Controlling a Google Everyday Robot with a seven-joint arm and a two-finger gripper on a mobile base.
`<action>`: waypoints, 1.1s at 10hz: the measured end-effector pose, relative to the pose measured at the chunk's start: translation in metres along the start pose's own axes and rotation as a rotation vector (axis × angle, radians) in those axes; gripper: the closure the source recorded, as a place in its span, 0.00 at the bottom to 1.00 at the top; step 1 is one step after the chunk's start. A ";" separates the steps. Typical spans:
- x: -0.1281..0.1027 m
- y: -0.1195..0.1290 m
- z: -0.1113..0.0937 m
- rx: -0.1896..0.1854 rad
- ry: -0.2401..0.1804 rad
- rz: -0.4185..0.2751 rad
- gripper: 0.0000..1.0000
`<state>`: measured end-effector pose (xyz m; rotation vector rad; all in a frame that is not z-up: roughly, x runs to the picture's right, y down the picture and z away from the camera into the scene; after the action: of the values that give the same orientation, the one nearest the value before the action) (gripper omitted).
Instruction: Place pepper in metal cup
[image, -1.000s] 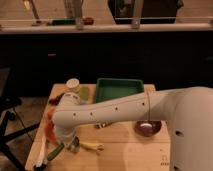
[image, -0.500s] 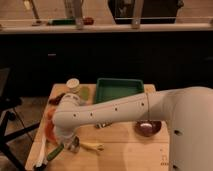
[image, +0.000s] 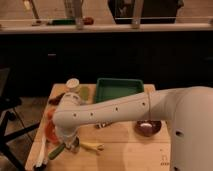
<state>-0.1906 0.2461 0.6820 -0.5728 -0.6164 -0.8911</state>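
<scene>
gripper (image: 64, 149) low at table's left front, finger state we cannot tell | pepper (image: 56, 151) right at it, metal cup (image: 75, 143) just beside | we lift clear, drop tip-first

A light wooden table (image: 132, 155) stands before a long bank of dark cabinets (image: 115, 60) — their fronts are nearly black. A pale countertop (image: 150, 26) runs above them, catching the light. At far left sits a dark chair (image: 9, 107).

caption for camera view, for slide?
Gripper low at table's front-left, by green pepper and metal cup.
</scene>
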 end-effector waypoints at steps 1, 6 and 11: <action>0.003 0.001 -0.001 -0.004 0.003 0.006 1.00; 0.018 0.014 -0.010 0.002 0.016 0.049 1.00; 0.034 0.016 -0.014 0.018 0.012 0.085 1.00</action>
<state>-0.1568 0.2269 0.6933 -0.5726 -0.5846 -0.8080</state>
